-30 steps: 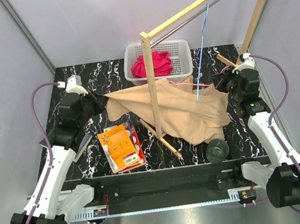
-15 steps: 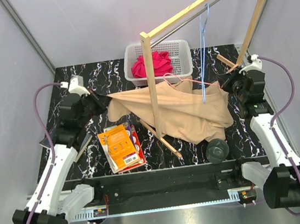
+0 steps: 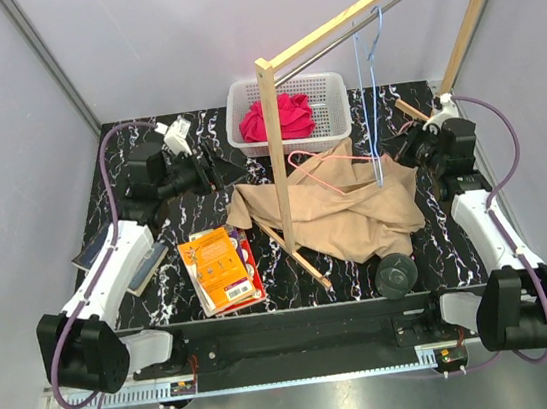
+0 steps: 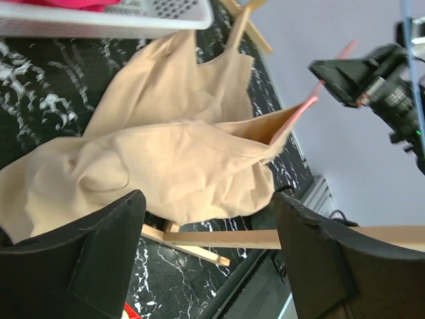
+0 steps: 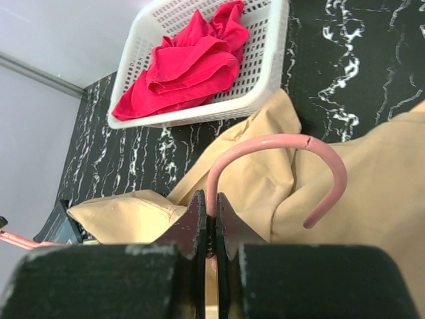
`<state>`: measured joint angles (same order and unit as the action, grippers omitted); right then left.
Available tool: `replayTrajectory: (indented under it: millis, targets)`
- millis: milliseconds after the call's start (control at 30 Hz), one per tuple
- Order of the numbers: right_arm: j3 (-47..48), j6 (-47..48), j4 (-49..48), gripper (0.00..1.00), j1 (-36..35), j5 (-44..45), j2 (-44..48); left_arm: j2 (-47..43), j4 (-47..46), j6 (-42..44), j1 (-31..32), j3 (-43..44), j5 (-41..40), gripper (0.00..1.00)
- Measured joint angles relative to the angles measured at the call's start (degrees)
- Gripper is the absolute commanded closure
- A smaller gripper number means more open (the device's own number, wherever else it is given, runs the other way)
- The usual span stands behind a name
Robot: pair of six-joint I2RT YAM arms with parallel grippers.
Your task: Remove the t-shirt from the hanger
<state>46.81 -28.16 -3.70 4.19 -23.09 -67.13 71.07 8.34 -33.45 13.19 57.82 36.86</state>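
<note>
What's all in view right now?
t-shirt: 1, beige, crumpled at table centre
pink hanger: 1, pink, hook in right tool
blue hanger: 1, blue, hanging from rack
rack: 1, wooden, spanning table
basket: 1, white, far centre
cloth: 1, red, in basket
booklet: 1, orange, left of t-shirt
round object: 1, black, near edge
dark flat item: count unclear, under left arm
table: 1, black marble
left tool: 1, black, open, by t-shirt
right tool: 1, black, shut on pink hanger

basket [image 3: 321, 140] at back of surface [image 3: 353, 275], cloth [image 3: 277, 116] in it | t-shirt [image 3: 345, 213] mid-surface, in front of basket | hanger [image 3: 338, 158] on t-shirt's rear edge | book [image 3: 223, 268] left of t-shirt | round object [image 3: 396, 274] just before t-shirt's front right corner
</note>
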Motion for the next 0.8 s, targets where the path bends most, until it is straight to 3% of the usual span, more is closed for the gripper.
replayTrajectory:
  millis: [300,600,800]
  targets:
    - [3.2,0.0,-0.7,1.0,0.0,-7.3,-4.8,2.0,-4.6,-0.8,0.1,6.2,6.5,0.18]
    - [9.8,1.0,3.0,1.0,-0.7,-9.6,-8.2,17.6,-9.4,-4.9,5.1,17.7,15.3,0.18]
    - [12.0,2.9,6.8,1.0,-1.9,-9.1,-9.0,24.0,-16.3,-11.5,9.3,20.2,18.5,0.18]
